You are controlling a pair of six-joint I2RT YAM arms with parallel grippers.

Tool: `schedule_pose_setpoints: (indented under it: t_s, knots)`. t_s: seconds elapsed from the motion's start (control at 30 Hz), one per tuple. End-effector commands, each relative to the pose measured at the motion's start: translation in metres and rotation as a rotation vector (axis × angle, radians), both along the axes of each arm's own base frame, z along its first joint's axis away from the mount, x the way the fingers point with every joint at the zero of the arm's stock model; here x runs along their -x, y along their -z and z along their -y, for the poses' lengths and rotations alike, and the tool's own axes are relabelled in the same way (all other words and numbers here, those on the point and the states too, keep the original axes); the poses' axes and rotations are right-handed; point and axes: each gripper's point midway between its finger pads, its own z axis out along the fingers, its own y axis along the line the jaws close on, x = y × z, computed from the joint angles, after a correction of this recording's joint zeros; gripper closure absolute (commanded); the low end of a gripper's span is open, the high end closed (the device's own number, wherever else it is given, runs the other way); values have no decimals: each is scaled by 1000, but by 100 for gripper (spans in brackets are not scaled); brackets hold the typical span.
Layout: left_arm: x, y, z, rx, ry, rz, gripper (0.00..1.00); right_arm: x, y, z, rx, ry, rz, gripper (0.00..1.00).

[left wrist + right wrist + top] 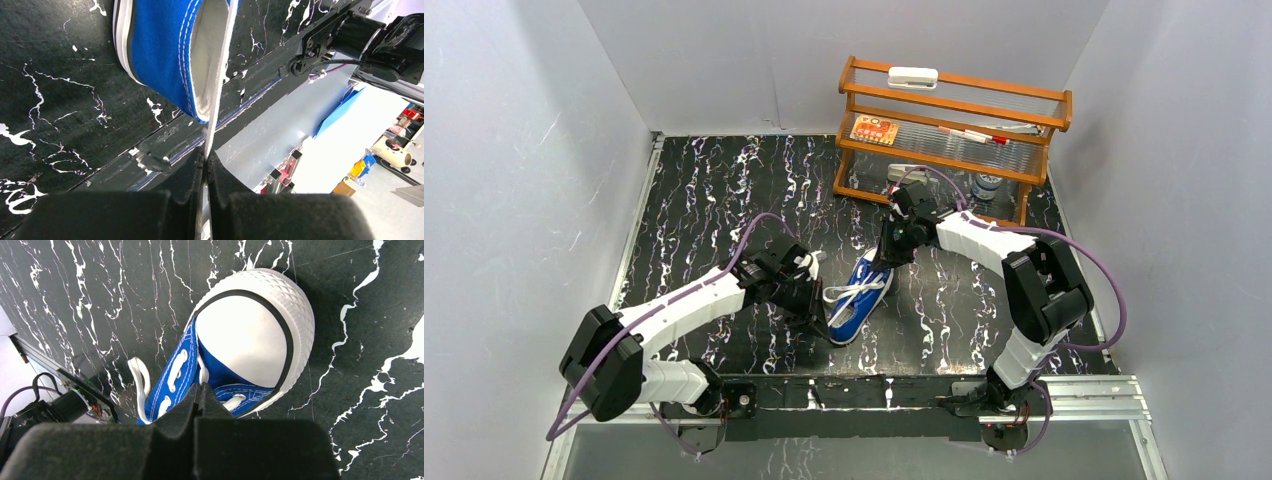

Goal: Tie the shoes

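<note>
Just beyond left end effector (205, 161), sneaker (162, 47); lace (220, 75) pinched.

White arm shells (689, 300), black joints (604, 365); purple cables (1120, 300)

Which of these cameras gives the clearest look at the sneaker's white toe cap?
The right wrist view: the toe cap is large and sharp. The top external view shows the sneaker small, its toe barely visible. The left wrist view shows only its heel opening and a lace.
</note>
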Motion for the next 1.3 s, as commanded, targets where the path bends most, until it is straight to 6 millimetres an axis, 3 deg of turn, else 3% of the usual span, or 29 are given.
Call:
schedule_pose_setpoints:
  t_s: [0.0,0.27,0.53,0.77,1.17,1.2,1.27]
  knots:
    - [15,-10,-3,17,12,-51,100,-19,-22,-6,-21,1,98,100]
    - [18,-2,-7,1,18,-65,100,-41,-35,9,89,38,159,100]
    - [15,-1,-5,1,22,-51,100,-26,-25,35,190,105,127,100]
    - [13,1,-4,-5,21,-54,100,-35,-17,58,271,146,143,100]
    - [5,-1,-1,-9,8,-29,100,-71,-18,90,435,132,273,100]
    - [3,-2,0,-10,8,-26,96,-73,-20,88,434,98,287,99]
    - [1,-5,-1,-19,3,-11,81,-69,-24,83,421,5,284,84]
